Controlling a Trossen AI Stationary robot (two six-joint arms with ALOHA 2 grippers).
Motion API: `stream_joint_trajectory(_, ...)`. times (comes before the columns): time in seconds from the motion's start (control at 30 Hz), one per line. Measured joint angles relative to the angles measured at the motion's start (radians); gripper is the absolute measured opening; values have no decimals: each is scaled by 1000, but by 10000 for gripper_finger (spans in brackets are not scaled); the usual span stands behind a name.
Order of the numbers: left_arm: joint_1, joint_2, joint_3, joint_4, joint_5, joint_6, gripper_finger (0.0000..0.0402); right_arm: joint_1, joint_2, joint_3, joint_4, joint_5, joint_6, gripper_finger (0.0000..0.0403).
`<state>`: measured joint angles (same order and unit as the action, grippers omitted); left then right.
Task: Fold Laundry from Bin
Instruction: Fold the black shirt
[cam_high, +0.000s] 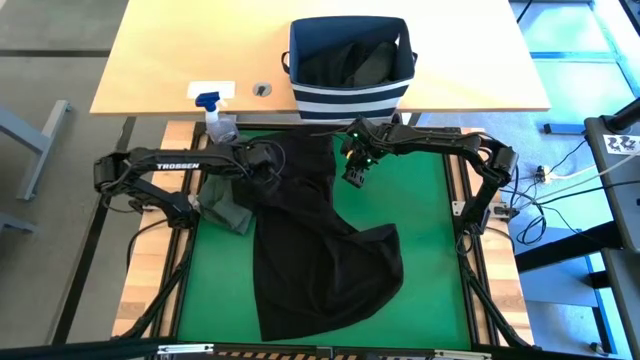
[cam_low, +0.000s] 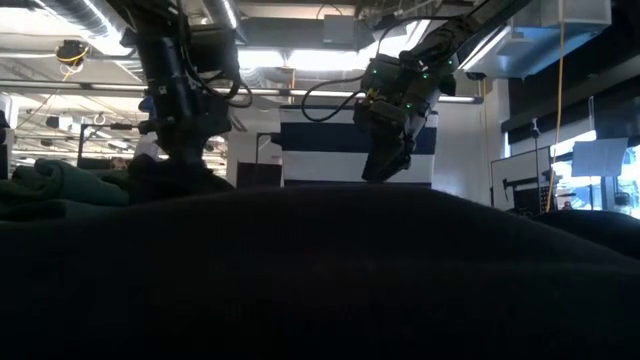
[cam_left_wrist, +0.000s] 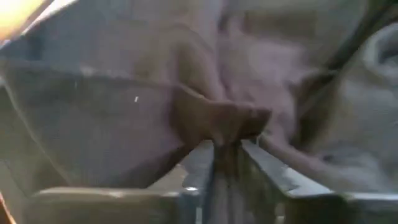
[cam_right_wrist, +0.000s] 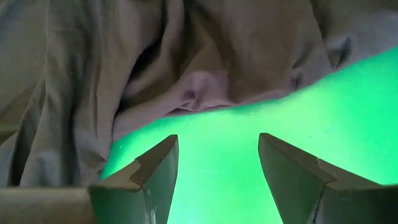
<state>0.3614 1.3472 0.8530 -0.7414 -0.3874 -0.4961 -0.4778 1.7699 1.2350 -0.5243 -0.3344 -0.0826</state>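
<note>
Black laundry (cam_high: 320, 250) is pinched by the left gripper (cam_high: 268, 160); the right gripper (cam_high: 355, 172) is held spread above it.

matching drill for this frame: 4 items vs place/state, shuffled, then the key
1. black garment
2. bin
3. left end effector
4. right end effector

A. on the wooden table, clothes inside
B. open, above the green mat
C. spread over the green mat
D. pinching a fold of the black cloth

Pairs: 1-C, 2-A, 3-D, 4-B
</note>
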Motion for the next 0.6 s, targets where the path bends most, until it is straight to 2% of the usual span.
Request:
stream_joint_trajectory(0.1, -1, -16, 43, -16, 1, 2, 18, 0, 0, 0, 0, 0, 0, 223)
stream_joint_trajectory(0.17, -4, -39, 77, -37, -10, 4, 7, 0, 0, 0, 0, 0, -1, 223)
stream_joint_trajectory(0.33, -12, -118, 146, -161, -101, -31, 2, 0, 0, 0, 0, 0, -4, 223)
stream_joint_trajectory(0.43, -3, -162, 143, -162, -107, -76, 6, 0, 0, 0, 0, 0, -4, 223)
stream_joint_trajectory(0.6, -5, -151, 115, -80, 42, -73, 40, 0, 0, 0, 9, 0, -4, 223)
